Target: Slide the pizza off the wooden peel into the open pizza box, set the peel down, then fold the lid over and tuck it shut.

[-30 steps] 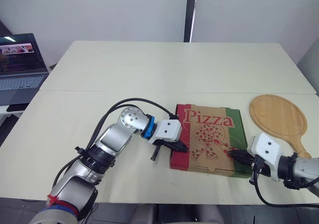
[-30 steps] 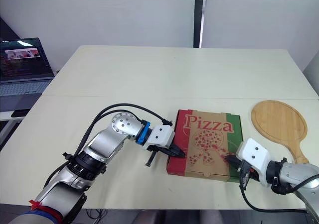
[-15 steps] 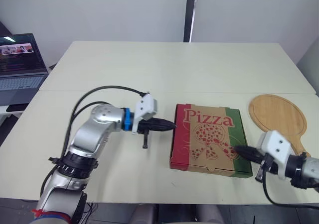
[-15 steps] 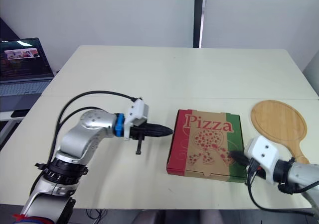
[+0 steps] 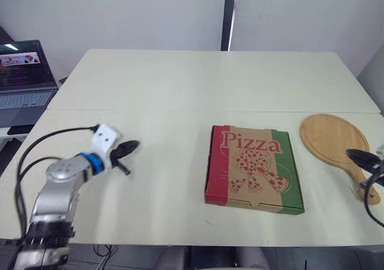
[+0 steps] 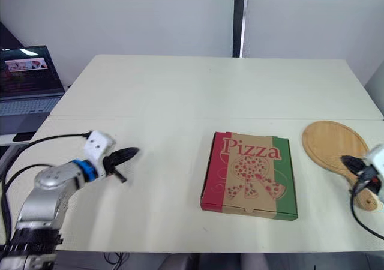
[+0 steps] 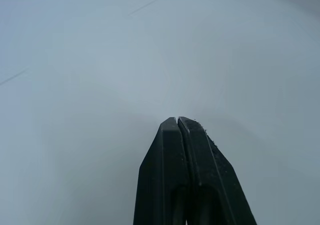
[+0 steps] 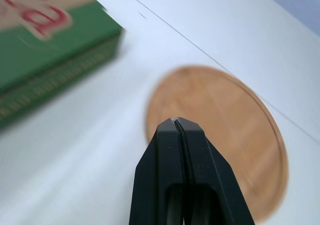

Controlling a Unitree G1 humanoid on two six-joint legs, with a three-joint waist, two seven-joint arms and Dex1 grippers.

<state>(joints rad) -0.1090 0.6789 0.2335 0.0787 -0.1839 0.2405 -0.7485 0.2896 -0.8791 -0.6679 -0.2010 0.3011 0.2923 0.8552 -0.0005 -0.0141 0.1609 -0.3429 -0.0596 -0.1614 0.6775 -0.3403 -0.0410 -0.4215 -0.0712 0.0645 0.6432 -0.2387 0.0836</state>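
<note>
Shut pizza box reads "Pizza". Left gripper jaws pressed together, empty, above bench. Right gripper jaws likewise closed, empty, by wooden peel.

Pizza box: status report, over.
Left gripper shut, empty, well left of pizza box. Right gripper shut, empty, by peel. Box closed; peel lies on table beside it. Nothing in the way.

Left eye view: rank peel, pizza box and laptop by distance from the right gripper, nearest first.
1. wooden peel: far right, right gripper at its near edge.
2. pizza box: closed, centre, to the gripper's left.
3. laptop: far left, at the back.
</note>
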